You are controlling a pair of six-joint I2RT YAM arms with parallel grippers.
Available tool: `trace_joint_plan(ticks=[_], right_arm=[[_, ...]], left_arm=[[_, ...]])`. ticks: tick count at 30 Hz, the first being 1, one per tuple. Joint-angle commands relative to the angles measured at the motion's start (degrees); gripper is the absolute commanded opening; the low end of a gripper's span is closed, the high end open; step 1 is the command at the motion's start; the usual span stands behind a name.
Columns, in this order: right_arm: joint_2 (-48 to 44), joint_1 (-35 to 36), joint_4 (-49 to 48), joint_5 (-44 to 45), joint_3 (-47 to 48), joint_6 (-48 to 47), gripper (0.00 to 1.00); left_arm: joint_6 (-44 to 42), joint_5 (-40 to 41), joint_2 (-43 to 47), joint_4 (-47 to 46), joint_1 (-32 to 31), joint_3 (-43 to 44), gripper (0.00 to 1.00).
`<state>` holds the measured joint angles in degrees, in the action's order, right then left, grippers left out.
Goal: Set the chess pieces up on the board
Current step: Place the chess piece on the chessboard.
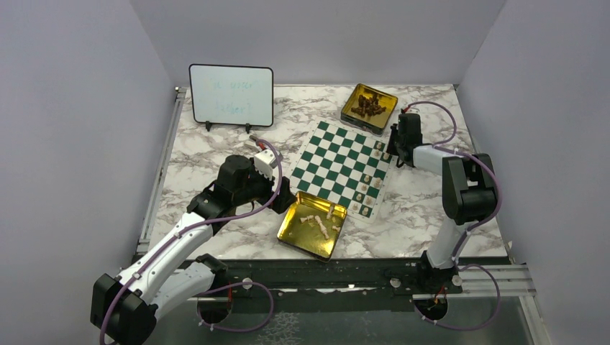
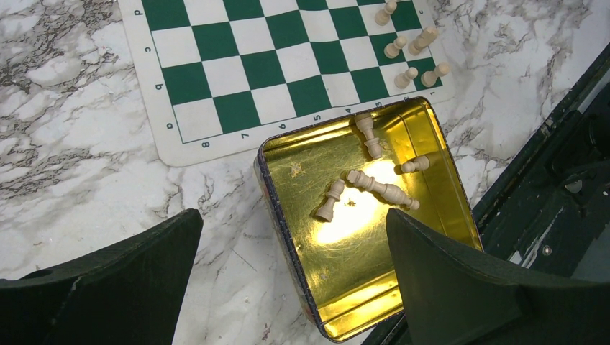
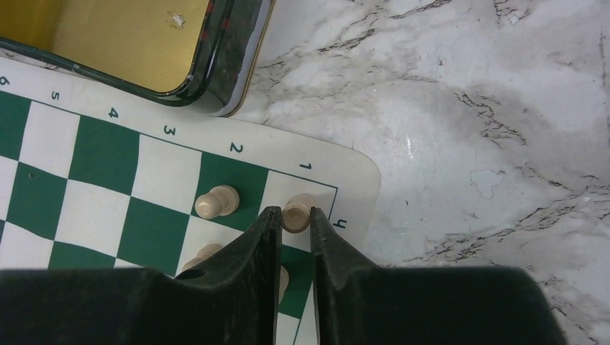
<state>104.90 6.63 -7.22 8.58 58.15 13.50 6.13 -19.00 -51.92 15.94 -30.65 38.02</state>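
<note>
We count five pale cream chess pieces (image 2: 367,181) lying flat in the square gold tin (image 2: 345,280) (axes mostly diagonal); left claw (image 2: 293,215) spread wide; right claw (image 3: 293,213) flanks one upright piece (image 3: 298,208), grip we cannot tell.

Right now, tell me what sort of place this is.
Probably a robot lab test cell: plain walls box in a marble-patterned table, left arm and right arm bolted at its near edge, a whiteboard behind.

The marble bench (image 1: 431,208) carried the board (image 1: 334,158) centrally, a gold tin (image 1: 298,230) just beside its near edge, a second tin (image 1: 386,108) at its far corner, and a whiteboard (image 1: 231,95) far left.
</note>
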Motion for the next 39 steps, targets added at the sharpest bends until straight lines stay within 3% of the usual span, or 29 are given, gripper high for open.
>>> trace_joint_plan(ticks=[1, 13, 22, 27, 33, 39], right_arm=[[0.8, -0.4, 1.0, -0.8, 2.6, 0.4, 0.25], [-1.9, -0.4, 7.1, 0.7, 5.5, 1.6, 0.31], [-7.2, -0.4, 19.3, 0.3, 11.1, 3.4, 0.36], [-13.3, -0.4, 22.2, -6.7, 10.2, 3.5, 0.41], [-21.4, -0.2, 19.1, -19.4, 2.2, 6.2, 0.44], [-28.9, -0.2, 17.0, -23.7, -4.9, 7.8, 0.44]], left_arm=[[-0.7, 0.2, 0.5, -0.7, 0.0, -0.3, 0.99], [-1.1, -1.1, 0.5, -0.7, 0.0, -0.2, 0.99], [-0.9, -0.8, 0.2, -1.3, 0.0, -0.6, 0.97], [-0.9, -3.1, -3.1, -0.4, 0.0, 0.9, 0.90], [-0.8, -8.4, -9.7, 0.2, -0.3, 2.9, 0.79], [-3.0, -3.3, -17.4, 5.9, -4.3, 8.2, 0.67]])
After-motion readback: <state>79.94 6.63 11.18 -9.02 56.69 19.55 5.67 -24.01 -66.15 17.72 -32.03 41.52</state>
